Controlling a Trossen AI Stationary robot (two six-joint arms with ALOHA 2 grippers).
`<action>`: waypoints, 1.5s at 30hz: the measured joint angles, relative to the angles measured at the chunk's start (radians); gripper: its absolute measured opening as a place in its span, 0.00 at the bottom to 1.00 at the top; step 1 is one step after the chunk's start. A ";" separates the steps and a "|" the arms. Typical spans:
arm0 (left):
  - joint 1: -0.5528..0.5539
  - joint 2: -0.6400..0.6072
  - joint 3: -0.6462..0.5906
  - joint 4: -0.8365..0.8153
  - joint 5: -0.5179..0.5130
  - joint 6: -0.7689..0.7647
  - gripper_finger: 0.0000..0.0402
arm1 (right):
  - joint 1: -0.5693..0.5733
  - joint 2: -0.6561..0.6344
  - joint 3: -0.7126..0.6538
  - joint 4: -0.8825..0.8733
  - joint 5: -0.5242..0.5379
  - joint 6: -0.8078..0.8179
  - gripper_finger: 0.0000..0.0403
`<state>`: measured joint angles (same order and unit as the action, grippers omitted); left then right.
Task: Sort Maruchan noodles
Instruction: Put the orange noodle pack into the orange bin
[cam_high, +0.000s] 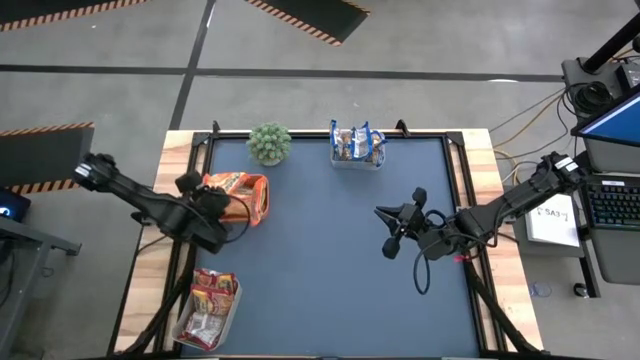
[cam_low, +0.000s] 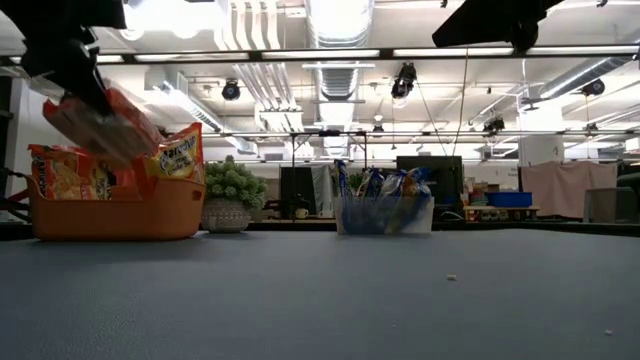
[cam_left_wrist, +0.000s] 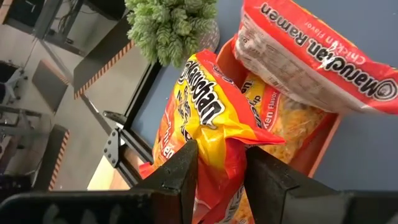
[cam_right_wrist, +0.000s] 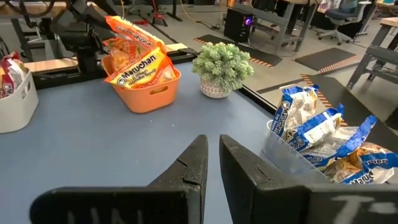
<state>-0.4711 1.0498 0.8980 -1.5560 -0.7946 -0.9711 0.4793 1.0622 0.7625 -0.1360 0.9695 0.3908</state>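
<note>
The left hand (cam_high: 222, 208) is at the orange tray (cam_high: 262, 193) on the left side of the desk (cam_high: 330, 260), its fingers clamped on an orange-yellow Maruchan chicken packet (cam_left_wrist: 211, 124) at the packet's lower end. In the left wrist view that packet stands up against the tray wall with another orange packet (cam_left_wrist: 311, 56) lying across the top, so this looks like the drop-off step: an orange packet being lowered among its own kind (the tray already holds several).

The rest of the noodles are already grouped: the blue-and-yellow packets (cam_high: 357, 142) stand in a clear tub (cam_high: 340, 160) at the far edge, just beside a small potted plant (cam_high: 269, 143), and the dark red packets (cam_high: 210, 300) fill a second tub (cam_high: 188, 338) at the near left corner. No loose packet shows on the bare mat, so the sorting seems nearly done.

The right hand (cam_high: 392, 232) hangs above the open middle-right of the desk, fingers slightly apart and holding nothing.

Next, the left hand should release only once the packet sits inside the rim; the heaped top packet could slide off if nudged.
</note>
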 joint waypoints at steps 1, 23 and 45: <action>0.001 0.012 -0.003 0.012 0.000 -0.003 0.23 | 0.000 0.000 0.000 0.000 0.000 0.000 0.08; 0.017 0.352 -0.006 0.113 -0.032 -0.184 0.30 | 0.000 0.000 0.000 0.000 0.001 0.000 0.08; 0.017 0.361 0.052 0.168 0.077 0.009 0.47 | 0.000 0.000 0.000 0.000 0.001 0.000 0.08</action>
<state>-0.4545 1.4110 0.9495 -1.3884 -0.7173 -0.9620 0.4793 1.0618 0.7628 -0.1360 0.9707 0.3908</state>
